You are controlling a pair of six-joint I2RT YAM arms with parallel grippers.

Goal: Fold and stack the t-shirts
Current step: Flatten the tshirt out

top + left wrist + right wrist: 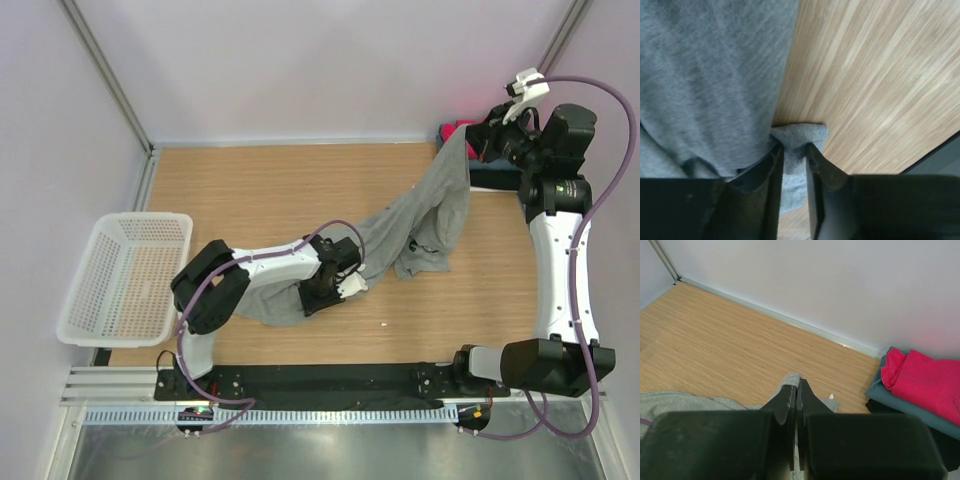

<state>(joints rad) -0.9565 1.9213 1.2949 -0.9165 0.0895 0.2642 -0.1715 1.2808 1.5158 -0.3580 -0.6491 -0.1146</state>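
The heather-grey t-shirt (pixel 430 215) stretches across the wooden table from near left to far right. My left gripper (pixel 345 285) is closing on a fold of its near end, seen in the left wrist view (pixel 794 150) with grey cloth (pixel 710 80) between the jaws. My right gripper (pixel 470 140) is shut on the far end and holds it raised; in the right wrist view (pixel 797 385) a grey tuft (pixel 791 376) shows between the tips. A pile of magenta-red (pixel 925 380), slate-blue (pixel 895 397) and black (pixel 880 407) t-shirts lies at the far right corner.
A white mesh basket (pixel 125 275) stands at the table's left edge. The back wall (pixel 330 60) runs close behind the pile. A black rail (pixel 330 380) with the arm bases lines the near edge.
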